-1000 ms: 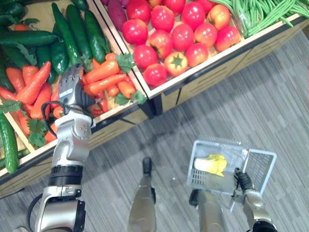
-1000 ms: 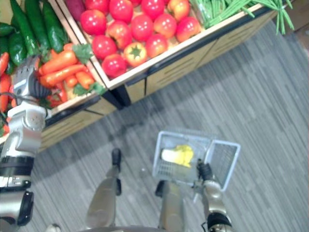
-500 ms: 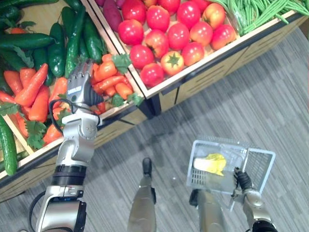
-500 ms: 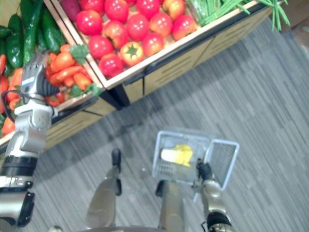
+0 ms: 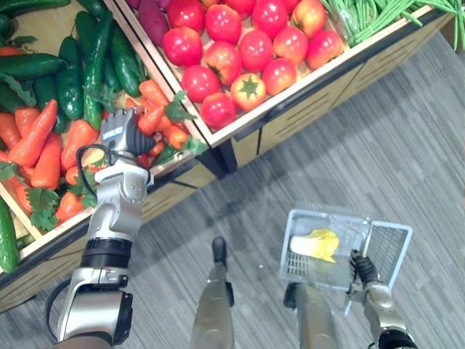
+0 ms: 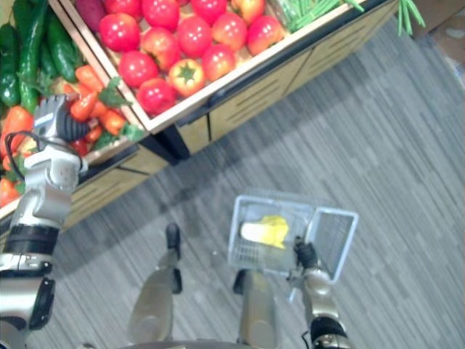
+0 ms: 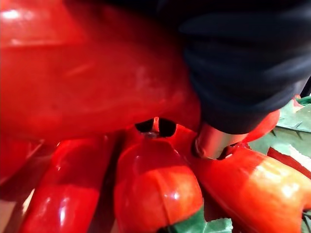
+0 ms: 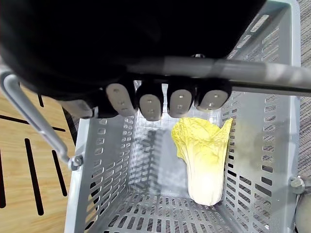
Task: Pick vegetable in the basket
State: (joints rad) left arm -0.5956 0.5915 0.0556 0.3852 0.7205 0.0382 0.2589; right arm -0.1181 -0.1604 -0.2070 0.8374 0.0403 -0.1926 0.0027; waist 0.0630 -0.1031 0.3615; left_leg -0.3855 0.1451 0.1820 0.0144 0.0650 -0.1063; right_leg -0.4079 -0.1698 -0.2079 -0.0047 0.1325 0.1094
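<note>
Silver-grey, the left arm reaches up from the lower left into the wooden bin (image 5: 174, 166). The left hand (image 5: 120, 134) lies back-up on the orange carrots (image 5: 151, 115), its fingers sunk among them, so its grip cannot be told. Those carrots lie slanted, leafy tops toward the robot's right. A white label on the hand's cover is too small to read.

The right hand (image 5: 361, 269) hangs low, fingers curled round the handle (image 8: 272, 76) of the grey basket (image 5: 392, 251). A napa cabbage (image 5: 314, 246) lies flat inside, white stem to the left and yellow leaves to the right.

Tomatoes (image 5: 256, 49) fill a wooden crate (image 5: 320, 98) between cucumbers (image 5: 94, 73) and green beans (image 5: 370, 14), above grey floor (image 5: 363, 167).
</note>
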